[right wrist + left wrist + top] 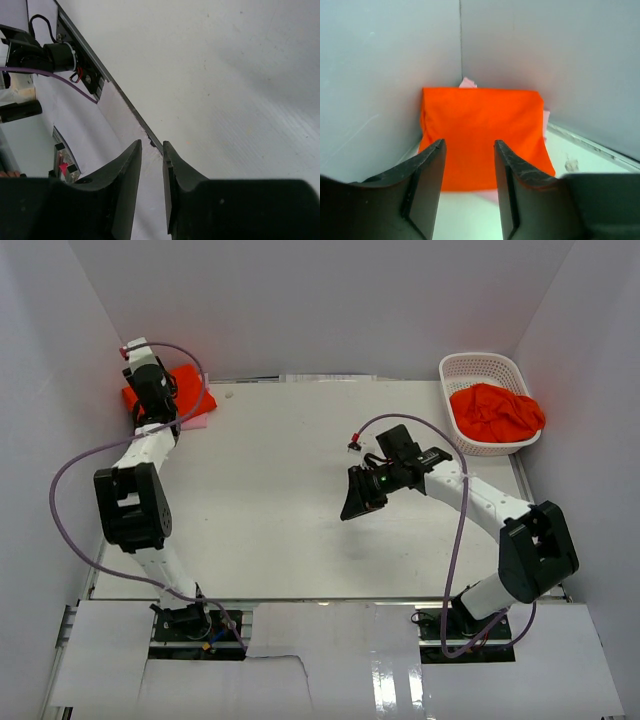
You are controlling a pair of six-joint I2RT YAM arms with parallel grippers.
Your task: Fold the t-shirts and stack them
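- Plainly, the folded orange t-shirt [480, 115] lies flat in the far-left corner of the table [290, 490], on top of a pink t-shirt [467, 82] that shows only as slivers at its far and near edges.
- The left gripper [468, 145] hangs high above that stack with its jaws moderately apart and nothing between them.
- The right gripper [151, 145] hovers over the bare middle of the table, jaws only a narrow slit apart, holding nothing.
- The crumpled orange t-shirts [495, 412] sit heaped in the basket [480, 365] at the far-right corner; it looks like more than one shirt, though I cannot count them from above.
- I judge the cloth to be light, thin and limp. It will sag, drape and unfold from wherever it is pinched.
- For the heap, a pinch on a raised ridge at the top should lift one shirt free, but a deep bite may catch two layers.
- For spreading, hems, shoulders or corners are the better hold, one per gripper.
- The folded stack should be pressed or nudged rather than pinched, since tugging one layer would undo the fold.
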